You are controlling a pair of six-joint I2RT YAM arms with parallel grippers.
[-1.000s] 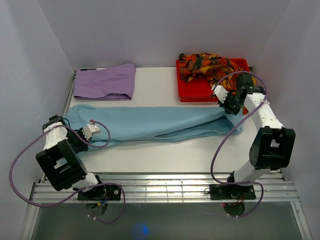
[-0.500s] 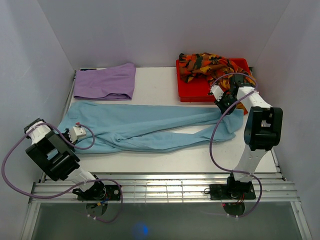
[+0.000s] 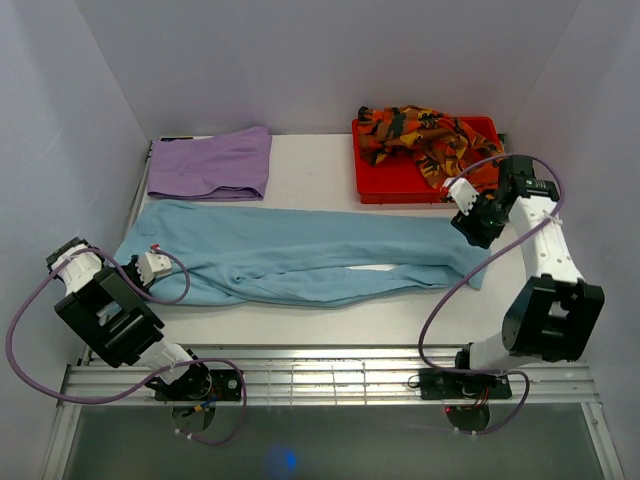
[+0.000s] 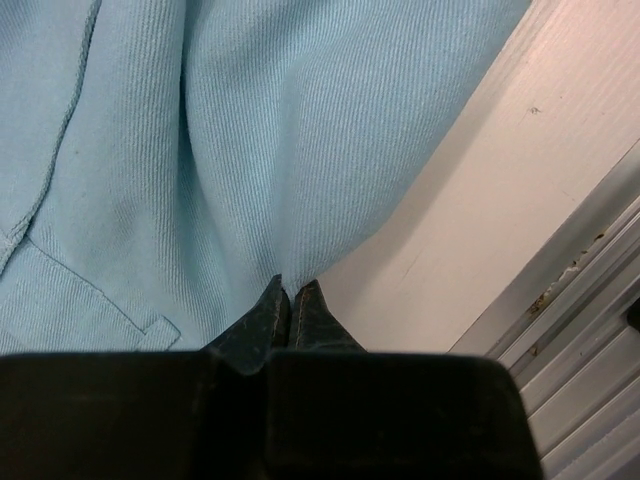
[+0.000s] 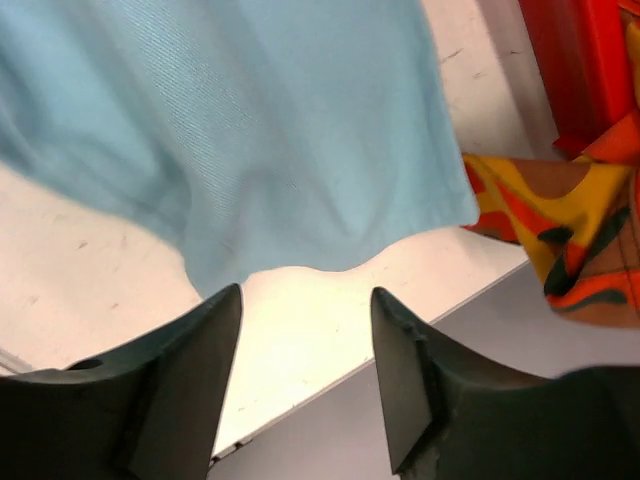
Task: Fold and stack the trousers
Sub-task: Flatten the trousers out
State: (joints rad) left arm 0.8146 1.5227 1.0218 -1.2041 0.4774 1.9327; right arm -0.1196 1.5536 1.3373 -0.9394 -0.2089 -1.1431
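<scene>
Now the right gripper (image 5: 305,300) has opened and dropped the soft, light blue cloth trousers (image 3: 300,255), lying flat in front of the red plastic tray (image 3: 372,190), while the left gripper (image 4: 290,300) pinches their edge farthest from it; they look light and floppy, likely best grabbed by corners.

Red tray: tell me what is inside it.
An orange-red-black patterned pair of trousers lies bunched in the red tray, spilling over its near right corner. Its near left floor is bare; anything beneath the cloth is hidden.
</scene>
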